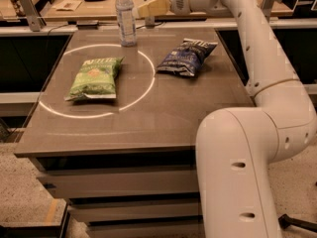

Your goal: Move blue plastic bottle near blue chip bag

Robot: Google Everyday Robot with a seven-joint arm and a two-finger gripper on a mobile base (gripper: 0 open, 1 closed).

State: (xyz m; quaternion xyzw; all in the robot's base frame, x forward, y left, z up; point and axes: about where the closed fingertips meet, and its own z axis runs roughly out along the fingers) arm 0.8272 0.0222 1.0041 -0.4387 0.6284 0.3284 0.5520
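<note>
Pincer [148, 7] is hovering just right of blue plastic bottle [126, 20], open and empty; blue chip bag [187, 57] is lying farther right.

The blue plastic bottle [126, 19] stands upright at the far edge of the table [163, 113], clear and bluish, with a white cap and a pale label band. The blue chip bag [187, 57], dark navy and crinkled, lies flat to its right and nearer, apart from it. The gripper [142, 9] hovers just right of the bottle's upper part
</note>
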